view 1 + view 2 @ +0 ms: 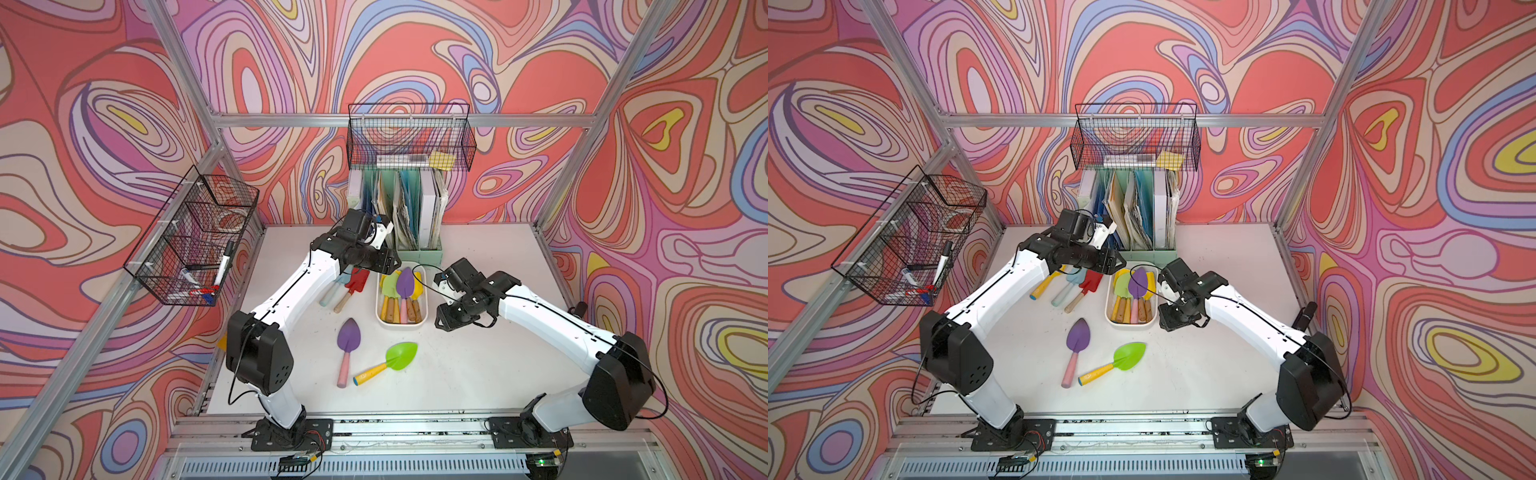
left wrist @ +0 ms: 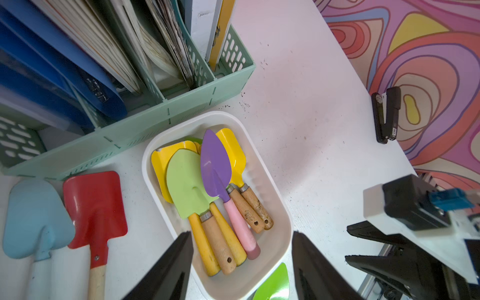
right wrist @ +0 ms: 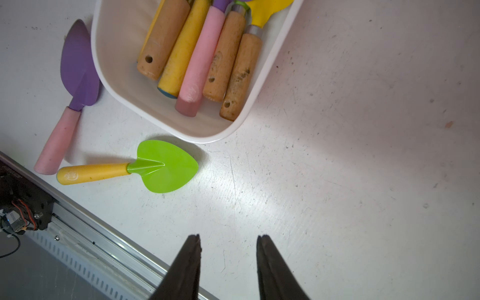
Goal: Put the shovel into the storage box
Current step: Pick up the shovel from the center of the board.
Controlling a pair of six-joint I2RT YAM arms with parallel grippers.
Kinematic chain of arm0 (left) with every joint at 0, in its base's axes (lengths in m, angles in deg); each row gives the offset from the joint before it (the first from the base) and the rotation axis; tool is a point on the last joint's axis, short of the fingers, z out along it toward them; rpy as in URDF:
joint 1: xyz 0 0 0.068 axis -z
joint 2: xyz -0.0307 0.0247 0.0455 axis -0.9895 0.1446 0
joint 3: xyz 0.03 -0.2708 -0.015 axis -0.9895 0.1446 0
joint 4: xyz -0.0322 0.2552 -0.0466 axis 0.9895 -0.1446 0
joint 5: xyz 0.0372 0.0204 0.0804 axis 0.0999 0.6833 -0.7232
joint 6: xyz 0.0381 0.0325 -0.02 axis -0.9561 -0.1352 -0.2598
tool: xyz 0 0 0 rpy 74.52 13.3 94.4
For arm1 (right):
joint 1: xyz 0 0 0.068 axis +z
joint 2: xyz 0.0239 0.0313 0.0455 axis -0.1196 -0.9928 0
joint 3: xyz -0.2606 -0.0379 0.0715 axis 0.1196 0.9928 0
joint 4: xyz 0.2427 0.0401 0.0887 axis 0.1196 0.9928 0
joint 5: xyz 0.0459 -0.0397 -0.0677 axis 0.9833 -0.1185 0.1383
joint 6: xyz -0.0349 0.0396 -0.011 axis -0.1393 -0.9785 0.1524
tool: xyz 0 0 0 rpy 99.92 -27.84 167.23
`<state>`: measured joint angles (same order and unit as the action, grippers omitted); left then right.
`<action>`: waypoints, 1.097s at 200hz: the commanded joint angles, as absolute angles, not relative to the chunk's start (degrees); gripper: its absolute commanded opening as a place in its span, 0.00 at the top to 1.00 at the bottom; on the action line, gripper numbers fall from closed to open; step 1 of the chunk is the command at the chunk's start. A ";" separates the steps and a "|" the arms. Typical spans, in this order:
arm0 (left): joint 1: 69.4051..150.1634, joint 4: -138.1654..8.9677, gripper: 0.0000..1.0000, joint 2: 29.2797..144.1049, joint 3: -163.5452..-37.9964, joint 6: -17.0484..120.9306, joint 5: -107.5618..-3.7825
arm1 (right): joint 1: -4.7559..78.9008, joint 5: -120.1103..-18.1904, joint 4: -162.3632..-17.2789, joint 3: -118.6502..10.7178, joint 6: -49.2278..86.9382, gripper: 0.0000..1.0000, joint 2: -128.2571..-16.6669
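Five shovels loose on the table: purple shovel [image 1: 347,340] and green shovel [image 1: 395,358] near the middle. The red shovel [image 2: 94,207], light-blue shovel [image 2: 36,215] and yellow-handled shovel [image 1: 1043,287] lie just left of the storage box [image 1: 401,326], partly under your left arm.
Box: far middle of the table [image 1: 478,374], long axis near to far. Several shovels are already inside, blades far, handles near, a purple-bladed one on top.
Left arm: your left gripper [image 2: 242,233] hangs above the box, jaws wide apart, nothing between them.
Right arm: your right gripper [image 3: 228,237] hangs just right of the box's near corner over bare table, jaws parted moderately, holding nothing.
Key relation: the green shovel lies near and left of your right gripper, well apart from it. Its long axis is slanted, handle near-left, blade far-right. By my judgement, your right arm is the nearer one for it.
Alternatives: the purple shovel lies near to far, blade far, closer to your left side. The red shovel sits just left of your left gripper.
Edges: the file holder [image 2: 181,109] stands just beyond the box's far end; whether they touch, I cannot tell. The stapler [image 2: 387,114] sits at the right table edge, well clear.
Open room: there is bare table right of the box and around the two near shovels. The box is crowded, so expect the next shovel to rest on the pile.
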<state>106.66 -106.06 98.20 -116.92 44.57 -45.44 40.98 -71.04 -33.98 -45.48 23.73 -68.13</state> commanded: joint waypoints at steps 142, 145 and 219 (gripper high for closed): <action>135.12 -133.86 0.10 79.13 -89.17 59.01 -59.63 | 40.98 -70.13 -41.35 -37.40 20.52 0.61 -56.89; 135.38 -133.42 0.09 79.72 -89.34 59.00 -60.01 | 40.94 -69.94 -41.45 -37.12 20.52 0.61 -56.58; 136.35 -133.52 0.06 94.27 -91.87 59.86 -68.94 | 41.04 -68.58 -42.11 -31.30 19.63 0.60 -46.42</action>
<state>136.14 -132.15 91.99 -90.89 59.04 -65.55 40.98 -69.31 -41.06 -32.46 20.01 -49.00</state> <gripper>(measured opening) 0.936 0.395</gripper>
